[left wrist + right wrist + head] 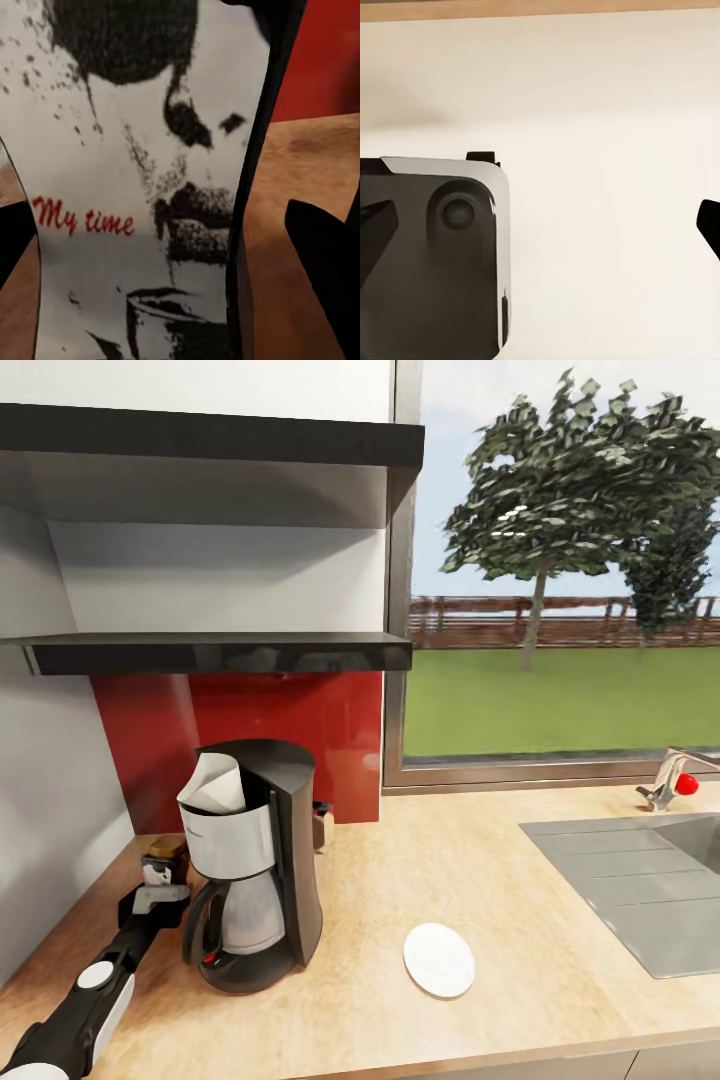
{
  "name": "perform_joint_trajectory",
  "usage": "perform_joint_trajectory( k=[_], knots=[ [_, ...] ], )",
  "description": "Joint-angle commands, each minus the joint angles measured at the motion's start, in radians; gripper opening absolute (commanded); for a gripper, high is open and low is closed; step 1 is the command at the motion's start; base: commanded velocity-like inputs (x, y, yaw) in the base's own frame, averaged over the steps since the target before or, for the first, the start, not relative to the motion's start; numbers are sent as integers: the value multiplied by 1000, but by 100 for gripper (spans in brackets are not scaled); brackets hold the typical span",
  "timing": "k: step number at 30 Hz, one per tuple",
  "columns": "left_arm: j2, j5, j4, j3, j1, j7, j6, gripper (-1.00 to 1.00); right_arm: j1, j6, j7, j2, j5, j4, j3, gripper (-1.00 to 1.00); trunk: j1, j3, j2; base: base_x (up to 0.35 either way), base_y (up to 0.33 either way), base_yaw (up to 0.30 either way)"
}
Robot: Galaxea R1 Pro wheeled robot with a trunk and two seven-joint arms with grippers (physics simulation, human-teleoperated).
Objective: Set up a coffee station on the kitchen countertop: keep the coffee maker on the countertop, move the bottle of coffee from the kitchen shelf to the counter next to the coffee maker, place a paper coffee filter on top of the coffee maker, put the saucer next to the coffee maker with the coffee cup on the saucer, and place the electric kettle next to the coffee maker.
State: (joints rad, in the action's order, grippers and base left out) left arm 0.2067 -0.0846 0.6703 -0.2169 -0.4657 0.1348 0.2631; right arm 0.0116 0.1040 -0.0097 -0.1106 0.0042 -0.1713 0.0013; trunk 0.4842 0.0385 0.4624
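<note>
The coffee maker [255,865] stands at the left of the kitchen countertop [480,860], with a white paper coffee filter [213,784] on its top. Just left of it is the bottle of coffee [166,849], gold lid up, with my left gripper [160,882] around it. In the left wrist view the bottle's label [142,187] reads "My time"; one finger [15,240] meets its edge, and a strip of wood shows between the bottle and the other finger [322,255]. The saucer [438,959] lies on the counter to the right. My right gripper [540,225] is open and holds nothing.
Two dark shelves [210,652] hang above the coffee maker, before a red backsplash. A small dark object [322,824] sits behind the machine. The grey steel sink [640,890] and a tap with a red knob [676,780] are at the right. A grey wall bounds the left.
</note>
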Motion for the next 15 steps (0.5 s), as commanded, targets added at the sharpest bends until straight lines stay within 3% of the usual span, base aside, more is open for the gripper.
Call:
perform_joint_trajectory(
  k=[1,15],
  knots=[
    [0,-9,-1,-7,-1,6,4,100,0,3,-1,-1,0,1,0,100,0,0,1,0,0,0],
    [3,-9,-2,-7,-1,6,5,100,0,3,-1,-1,0,1,0,100,0,0,1,0,0,0]
  ],
)
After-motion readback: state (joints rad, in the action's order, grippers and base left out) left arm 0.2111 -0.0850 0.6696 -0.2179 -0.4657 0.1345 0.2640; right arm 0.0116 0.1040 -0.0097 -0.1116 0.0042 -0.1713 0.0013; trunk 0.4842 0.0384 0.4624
